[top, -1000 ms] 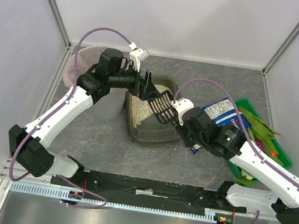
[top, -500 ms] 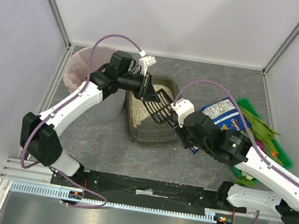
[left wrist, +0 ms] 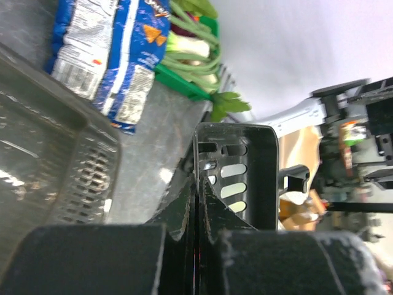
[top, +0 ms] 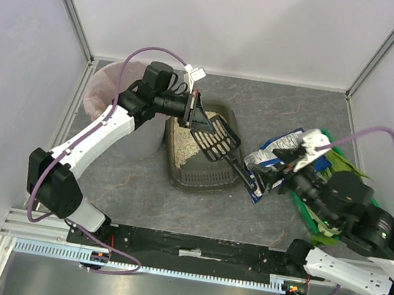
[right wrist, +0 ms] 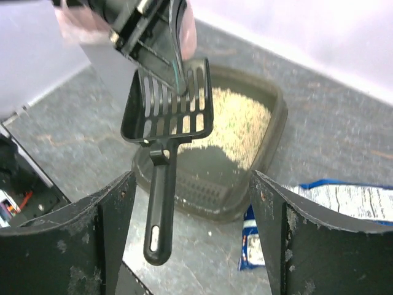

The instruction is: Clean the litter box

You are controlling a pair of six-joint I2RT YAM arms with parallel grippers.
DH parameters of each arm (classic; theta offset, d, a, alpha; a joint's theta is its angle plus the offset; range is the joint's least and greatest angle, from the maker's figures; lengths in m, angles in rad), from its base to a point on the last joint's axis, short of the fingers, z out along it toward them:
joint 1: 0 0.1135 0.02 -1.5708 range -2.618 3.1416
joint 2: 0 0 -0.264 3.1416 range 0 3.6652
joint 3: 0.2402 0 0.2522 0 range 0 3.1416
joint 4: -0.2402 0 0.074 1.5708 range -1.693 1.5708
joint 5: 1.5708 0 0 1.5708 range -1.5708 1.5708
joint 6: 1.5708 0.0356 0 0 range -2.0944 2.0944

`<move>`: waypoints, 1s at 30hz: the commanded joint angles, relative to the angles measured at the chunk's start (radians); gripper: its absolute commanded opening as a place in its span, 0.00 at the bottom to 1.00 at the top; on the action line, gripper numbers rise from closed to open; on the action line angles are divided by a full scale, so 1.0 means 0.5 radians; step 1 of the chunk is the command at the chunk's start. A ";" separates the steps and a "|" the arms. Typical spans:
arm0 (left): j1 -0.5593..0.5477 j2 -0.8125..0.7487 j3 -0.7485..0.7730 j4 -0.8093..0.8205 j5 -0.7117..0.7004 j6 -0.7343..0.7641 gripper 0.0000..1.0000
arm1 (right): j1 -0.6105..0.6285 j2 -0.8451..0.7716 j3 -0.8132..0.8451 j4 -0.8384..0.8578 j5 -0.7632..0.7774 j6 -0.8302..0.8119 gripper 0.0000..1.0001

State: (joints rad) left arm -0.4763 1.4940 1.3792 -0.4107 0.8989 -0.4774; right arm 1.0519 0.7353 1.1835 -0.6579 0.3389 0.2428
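Observation:
The litter box [top: 197, 171] is a dark tray with pale granules [top: 183, 144] heaped at its far end. Over it hangs a black slotted scoop [top: 218, 142], its handle [right wrist: 158, 209] pointing at the right arm. My left gripper [top: 192, 117] is shut on the rim of the scoop's head; in the left wrist view the jaws pinch that thin edge [left wrist: 198, 184]. My right gripper [top: 271, 172] has drawn back to the right of the box and stands open, apart from the handle, with nothing between its fingers [right wrist: 190, 233].
A round pink-lined bin [top: 106, 97] stands left of the litter box, under the left arm. A blue chip bag [top: 286, 150] lies right of the box, below my right gripper. The green crate of vegetables [top: 346, 170] sits at the far right.
My left gripper closed on the scoop's head. My right gripper opened, let go of the handle and pulled back to the right. The scoop now hangs from the left gripper alone.

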 commanded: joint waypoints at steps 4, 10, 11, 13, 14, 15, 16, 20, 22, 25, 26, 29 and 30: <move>0.023 -0.052 -0.053 0.502 0.264 -0.821 0.02 | 0.004 -0.161 -0.078 0.327 -0.006 -0.206 0.79; 0.035 -0.037 -0.065 0.512 0.218 -1.033 0.02 | 0.001 -0.139 -0.097 0.438 -0.223 -0.301 0.70; 0.035 -0.031 -0.068 0.508 0.218 -1.045 0.02 | 0.001 -0.130 -0.097 0.447 -0.236 -0.320 0.68; 0.035 -0.028 -0.089 0.502 0.209 -1.079 0.02 | 0.004 -0.112 -0.100 0.463 -0.239 -0.341 0.67; 0.038 -0.031 -0.092 0.511 0.202 -1.085 0.02 | 0.001 -0.105 -0.103 0.460 -0.230 -0.354 0.66; 0.038 -0.037 -0.105 0.521 0.199 -1.094 0.02 | 0.004 -0.102 -0.106 0.463 -0.230 -0.357 0.65; 0.038 -0.049 -0.114 0.539 0.187 -1.107 0.02 | 0.001 -0.099 -0.106 0.463 -0.227 -0.360 0.65; 0.038 -0.073 -0.141 0.567 0.187 -1.131 0.02 | 0.004 -0.118 -0.118 0.472 -0.205 -0.363 0.56; 0.038 -0.083 -0.178 0.603 0.184 -1.174 0.02 | 0.001 -0.121 -0.118 0.469 -0.215 -0.363 0.54; 0.038 -0.083 -0.194 0.640 0.193 -1.196 0.02 | 0.001 -0.099 -0.124 0.460 -0.245 -0.342 0.54; 0.038 -0.080 -0.194 0.640 0.193 -1.193 0.02 | 0.001 -0.093 -0.124 0.457 -0.251 -0.335 0.55; 0.038 -0.077 -0.200 0.643 0.205 -1.190 0.02 | 0.001 -0.059 -0.121 0.441 -0.261 -0.317 0.56; 0.038 -0.083 -0.197 0.643 0.212 -1.190 0.02 | -0.002 -0.047 -0.115 0.429 -0.258 -0.317 0.57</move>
State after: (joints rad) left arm -0.4610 1.4925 1.2797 -0.1429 0.9745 -1.0313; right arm 1.0519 0.6899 1.1278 -0.4644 0.2245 0.0784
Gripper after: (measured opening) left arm 0.036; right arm 0.558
